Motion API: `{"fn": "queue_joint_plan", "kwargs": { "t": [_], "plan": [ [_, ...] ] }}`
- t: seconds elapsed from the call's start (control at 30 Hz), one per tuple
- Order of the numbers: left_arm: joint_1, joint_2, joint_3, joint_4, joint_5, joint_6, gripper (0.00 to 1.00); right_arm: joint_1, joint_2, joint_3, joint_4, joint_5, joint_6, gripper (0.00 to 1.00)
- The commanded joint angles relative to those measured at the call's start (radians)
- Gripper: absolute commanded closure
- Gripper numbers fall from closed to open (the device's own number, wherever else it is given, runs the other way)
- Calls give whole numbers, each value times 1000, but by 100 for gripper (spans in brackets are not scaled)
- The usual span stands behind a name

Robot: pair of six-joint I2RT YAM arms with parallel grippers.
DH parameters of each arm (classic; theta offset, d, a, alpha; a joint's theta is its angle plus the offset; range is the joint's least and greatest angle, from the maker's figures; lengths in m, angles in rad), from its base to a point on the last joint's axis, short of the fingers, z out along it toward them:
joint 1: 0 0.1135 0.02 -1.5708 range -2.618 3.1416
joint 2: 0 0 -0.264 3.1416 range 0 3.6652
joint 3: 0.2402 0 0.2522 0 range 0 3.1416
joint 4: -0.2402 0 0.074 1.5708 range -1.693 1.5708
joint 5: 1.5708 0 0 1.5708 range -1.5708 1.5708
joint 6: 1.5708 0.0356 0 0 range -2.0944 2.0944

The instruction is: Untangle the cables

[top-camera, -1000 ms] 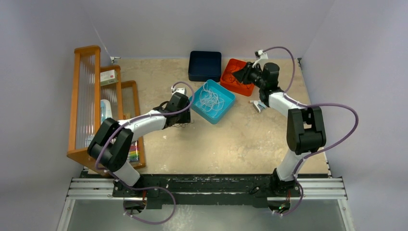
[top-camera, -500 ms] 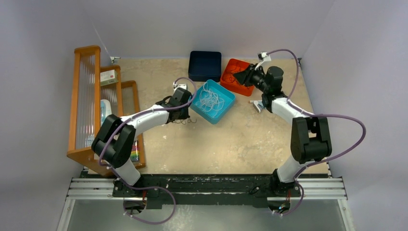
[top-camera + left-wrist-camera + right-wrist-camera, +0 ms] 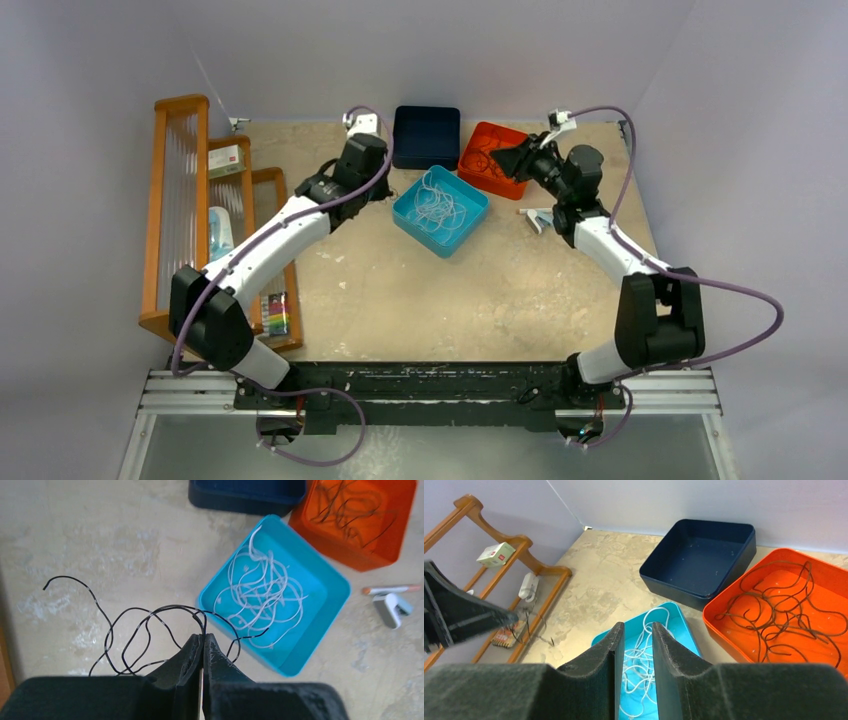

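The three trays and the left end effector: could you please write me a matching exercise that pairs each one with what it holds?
Column one:
1. turquoise tray
2. orange tray
3. navy tray
4. left end effector

Column two:
A. black cable
B. no cables
C. white cables
D. dark brown cables

Pairs: 1-C, 2-D, 3-B, 4-A

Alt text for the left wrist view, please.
The left gripper is shut on a thin black cable whose loops spread over the table. Beyond sit a teal tray of white cables and an orange tray of dark cables.
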State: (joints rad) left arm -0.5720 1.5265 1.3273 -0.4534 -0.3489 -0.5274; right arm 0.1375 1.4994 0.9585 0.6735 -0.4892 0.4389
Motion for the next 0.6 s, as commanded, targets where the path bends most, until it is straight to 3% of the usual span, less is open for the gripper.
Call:
{"fn": "queue_joint_plan", "kwargs": {
  "t": [0.0,0.3,0.57],
  "plan": [
    [1,10,157,-34,-42,68,100,4,-71,-40,59,-16,21,70],
    [29,194,473,47,93,143,100,5,-228,-132,-26,-12,11,70],
    [60,461,752,116,172,235,100,5,-385,-221,-129,12,-18,68]
  ]
}}
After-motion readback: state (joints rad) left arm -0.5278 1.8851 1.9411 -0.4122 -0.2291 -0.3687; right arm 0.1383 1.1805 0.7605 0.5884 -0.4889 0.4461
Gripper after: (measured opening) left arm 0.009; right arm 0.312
